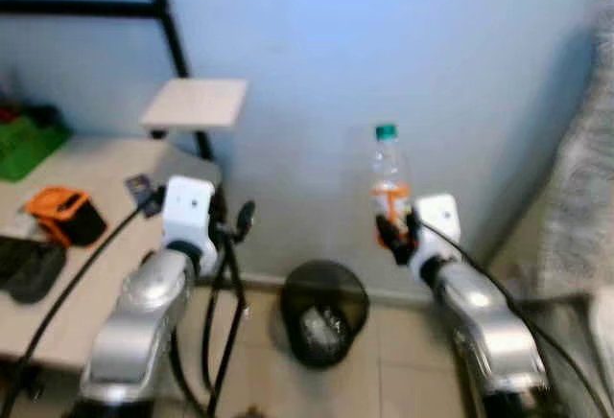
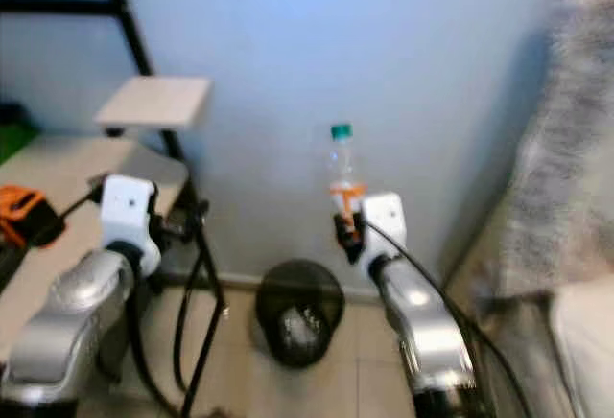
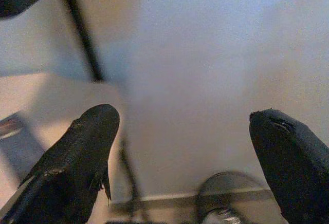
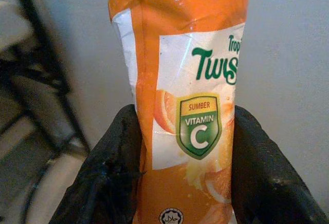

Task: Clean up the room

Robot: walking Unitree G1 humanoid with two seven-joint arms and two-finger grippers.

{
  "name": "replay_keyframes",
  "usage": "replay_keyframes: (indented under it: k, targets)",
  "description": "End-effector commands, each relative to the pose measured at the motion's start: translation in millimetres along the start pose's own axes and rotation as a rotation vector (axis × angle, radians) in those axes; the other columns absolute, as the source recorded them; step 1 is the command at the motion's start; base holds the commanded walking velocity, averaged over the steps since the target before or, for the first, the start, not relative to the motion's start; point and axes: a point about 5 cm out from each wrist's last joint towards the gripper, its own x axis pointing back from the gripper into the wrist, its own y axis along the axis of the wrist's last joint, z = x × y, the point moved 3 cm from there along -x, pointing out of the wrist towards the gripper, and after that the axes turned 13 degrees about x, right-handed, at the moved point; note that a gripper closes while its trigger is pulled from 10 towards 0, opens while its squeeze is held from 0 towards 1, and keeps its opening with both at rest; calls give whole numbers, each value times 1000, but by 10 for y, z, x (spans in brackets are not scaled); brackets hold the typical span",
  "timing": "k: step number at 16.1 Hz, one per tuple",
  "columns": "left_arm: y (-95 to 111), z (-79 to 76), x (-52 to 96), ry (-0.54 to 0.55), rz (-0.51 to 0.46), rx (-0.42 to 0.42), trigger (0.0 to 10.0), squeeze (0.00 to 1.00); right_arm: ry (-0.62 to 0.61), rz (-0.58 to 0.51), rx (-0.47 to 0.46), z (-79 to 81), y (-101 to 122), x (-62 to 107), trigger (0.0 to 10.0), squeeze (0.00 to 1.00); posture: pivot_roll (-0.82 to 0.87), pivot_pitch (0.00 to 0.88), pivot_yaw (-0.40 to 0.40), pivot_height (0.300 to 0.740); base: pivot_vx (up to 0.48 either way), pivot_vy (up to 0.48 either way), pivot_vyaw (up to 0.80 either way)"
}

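My right gripper (image 1: pixel 395 231) is shut on a clear plastic bottle (image 1: pixel 389 180) with a green cap and an orange label, held upright in front of the blue wall. The right wrist view shows the bottle's orange label (image 4: pixel 187 106) pinched between the two black fingers (image 4: pixel 110 175). A black mesh waste bin (image 1: pixel 323 313) with crumpled trash inside stands on the floor, below and to the left of the bottle. My left gripper (image 1: pixel 235 221) is raised near the table's corner; it stands open with nothing between its fingertips (image 3: pixel 87 147).
A beige table (image 1: pixel 86 245) on my left carries an orange-and-black pouch (image 1: pixel 62 212), dark items and something green. A black stand with a small white shelf (image 1: pixel 197 102) rises beside it. A grey textured fabric (image 1: pixel 585 169) hangs at the right.
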Motion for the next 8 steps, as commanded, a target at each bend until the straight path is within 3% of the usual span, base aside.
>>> replay_keyframes:
  k: [1,8]
  targets:
    - [37,-37,-9,-14,-10,-5,10000,0,7,2,13,-30,20,3,10000,0,33,9,49,740,360,0,0]
    - [-33,-82,16,-49,26,-27,10000,0,-24,91,64,-78,-129,11,10000,0,35,16,50,740,364,0,0]
